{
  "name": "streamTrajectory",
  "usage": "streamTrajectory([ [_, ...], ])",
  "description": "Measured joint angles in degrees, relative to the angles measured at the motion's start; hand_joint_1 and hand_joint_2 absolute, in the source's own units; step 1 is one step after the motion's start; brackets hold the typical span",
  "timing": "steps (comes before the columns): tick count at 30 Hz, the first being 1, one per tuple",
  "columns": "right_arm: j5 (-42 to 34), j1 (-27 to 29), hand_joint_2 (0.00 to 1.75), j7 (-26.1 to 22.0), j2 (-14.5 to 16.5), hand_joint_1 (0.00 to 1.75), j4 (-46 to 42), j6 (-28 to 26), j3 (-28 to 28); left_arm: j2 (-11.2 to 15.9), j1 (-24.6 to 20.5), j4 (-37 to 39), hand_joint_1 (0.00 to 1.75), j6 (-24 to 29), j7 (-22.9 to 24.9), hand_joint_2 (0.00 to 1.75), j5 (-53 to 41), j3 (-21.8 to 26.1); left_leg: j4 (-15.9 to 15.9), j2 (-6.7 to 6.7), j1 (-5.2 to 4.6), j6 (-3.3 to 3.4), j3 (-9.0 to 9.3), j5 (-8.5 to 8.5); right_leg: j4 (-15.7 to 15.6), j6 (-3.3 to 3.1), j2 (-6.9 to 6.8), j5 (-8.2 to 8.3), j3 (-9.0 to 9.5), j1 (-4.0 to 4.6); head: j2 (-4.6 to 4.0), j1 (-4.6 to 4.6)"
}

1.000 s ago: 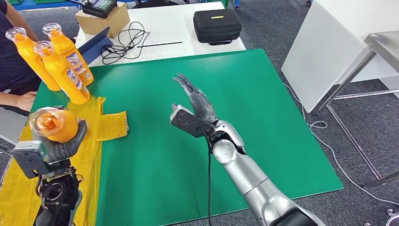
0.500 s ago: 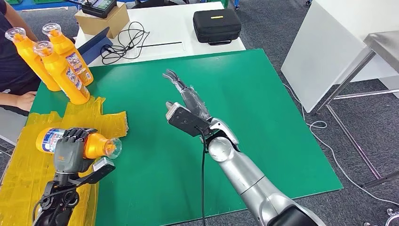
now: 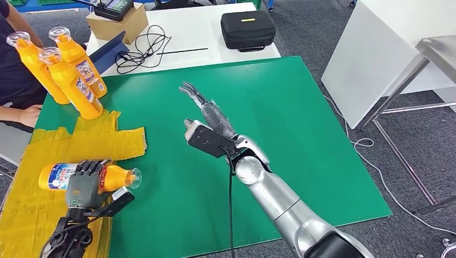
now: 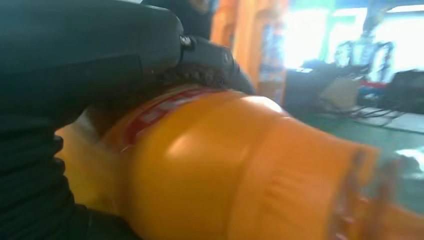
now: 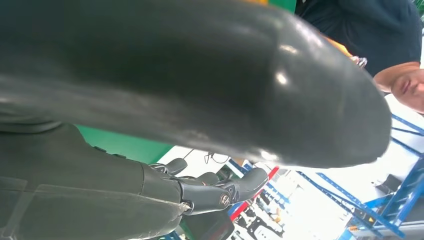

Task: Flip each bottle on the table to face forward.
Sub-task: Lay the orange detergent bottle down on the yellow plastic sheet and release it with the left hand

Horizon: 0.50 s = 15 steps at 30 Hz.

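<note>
An orange bottle (image 3: 110,177) with a blue and white label lies on its side on the yellow sheet (image 3: 32,204) at the near left, its clear cap pointing toward the table's middle. My left hand (image 3: 85,181) is opening to release it, fingers still over its body; the left wrist view has the same bottle (image 4: 240,165) close up under my fingers (image 4: 100,50). Three more orange bottles (image 3: 70,75) stand upright at the far left of the green mat (image 3: 279,140). My right hand (image 3: 207,110) hovers over the mat's middle, fingers stretched out, holding nothing.
A person sits at the far left, a hand (image 3: 24,114) resting by the mat's corner. Beyond the mat a white table carries a black case (image 3: 248,29), cables (image 3: 141,47) and a cardboard box (image 3: 117,22). A white panel (image 3: 376,59) stands right.
My left hand has turned the bottle from cap-up toward me to lying flat, then lowered it onto the yellow sheet. My right hand has drifted slightly left.
</note>
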Motion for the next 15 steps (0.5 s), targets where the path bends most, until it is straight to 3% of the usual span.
streamTrajectory([
  [11, 0.08, 0.51, 0.00, -0.68, -0.48, 0.00, 0.53, 0.05, 0.26, 0.18, -2.12, 5.90, 0.00, -1.16, -0.22, 0.00, 3.77, -0.90, -0.02, -0.20, -0.01, -0.01, 0.39, 0.02, 0.00, -0.03, -0.19, -0.02, 0.46, -0.01, 0.00, -0.01],
  [15, 0.10, 0.50, 0.00, -1.35, -0.50, 0.00, 1.05, 0.13, 0.27, 0.20, -1.78, 5.29, 0.00, -3.78, -0.81, 0.00, 9.69, -2.72, -0.02, -0.29, -0.03, -0.01, 0.53, 0.03, -0.01, -0.03, -0.34, -0.02, 0.64, -0.03, 0.00, -0.01],
])
